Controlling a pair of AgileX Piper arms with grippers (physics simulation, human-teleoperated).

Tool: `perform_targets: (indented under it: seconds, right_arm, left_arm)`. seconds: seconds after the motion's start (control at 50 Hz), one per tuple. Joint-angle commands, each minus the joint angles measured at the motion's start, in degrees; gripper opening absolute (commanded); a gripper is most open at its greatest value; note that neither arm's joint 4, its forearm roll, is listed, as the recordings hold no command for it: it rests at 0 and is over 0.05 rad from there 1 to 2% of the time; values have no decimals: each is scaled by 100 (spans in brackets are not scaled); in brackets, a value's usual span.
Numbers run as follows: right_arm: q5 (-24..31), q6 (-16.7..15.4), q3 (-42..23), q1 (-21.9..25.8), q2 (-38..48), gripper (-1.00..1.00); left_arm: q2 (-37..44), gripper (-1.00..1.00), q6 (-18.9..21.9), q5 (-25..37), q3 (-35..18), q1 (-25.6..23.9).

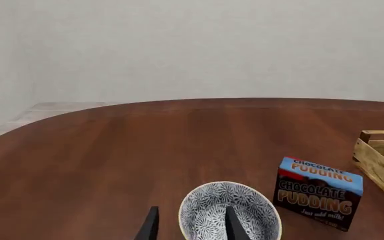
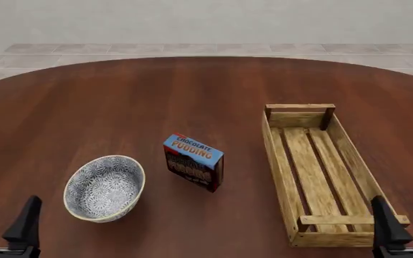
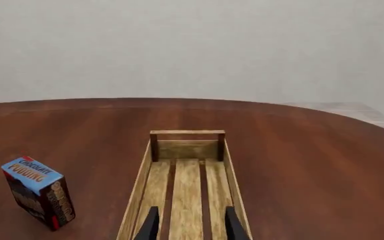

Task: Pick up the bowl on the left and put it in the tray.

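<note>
The blue-and-white patterned bowl [image 2: 105, 187] [image 1: 230, 211] sits on the table at the near left, tilted a little. My left gripper [image 2: 4, 217] [image 1: 190, 226] hovers open at the front-left edge, short of the bowl and to its left; in the left wrist view one finger overlaps the bowl's inside. On the right lies the long light-wood tray [image 2: 314, 171] [image 3: 186, 182] [image 1: 383, 160], nothing in it. At the tray's near end my right gripper [image 2: 405, 217] [image 3: 188, 224] hangs open, holding nothing.
A blue chocolate pudding box [image 2: 193, 162] [image 1: 318, 193] [image 3: 39, 199] stands between the bowl and the tray. The round dark-wood table [image 2: 192, 91] stretches far back to a tiled floor and a pale wall.
</note>
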Motion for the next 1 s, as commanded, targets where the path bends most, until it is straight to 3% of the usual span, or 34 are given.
perform_targets:
  seconds: [0.02, 0.28, 0.46, 0.6, 0.64, 0.7, 0.74, 0.8, 0.94, 1.0]
  right_arm:
    - [-39, -36, -7, -46, 38, 100]
    - [-429, -19, -8, -18, 385, 100]
    - [-230, -102, -284, -20, 446, 100]
    - [-149, -240, -957, 449, 1262, 100]
    - [-15, -140, -1162, 624, 1281, 100]
    - [1, -313, -1328, 678, 1559, 100]
    - [115, -129, -1555, 1005, 1698, 100]
    - [295, -186, -1967, 1234, 1984, 100]
    - [663, -434, -2839, 1706, 2493, 100]
    - [653, -802, -3018, 1764, 2660, 100]
  left_arm:
    - [29, 100, -1, -7, -17, 1]
    - [29, 100, 1, -8, -17, 0]
    - [28, 100, 0, -8, -17, 0]
    - [29, 100, -1, -7, -17, 1]
    - [29, 100, 1, -8, -17, -1]
    - [29, 100, 0, -7, -17, 0]
    - [30, 100, 0, -7, -17, 0]
    - [29, 100, 3, -7, -17, -1]
    - [30, 100, 1, -7, -17, 0]
    - [28, 100, 0, -8, -17, 0]
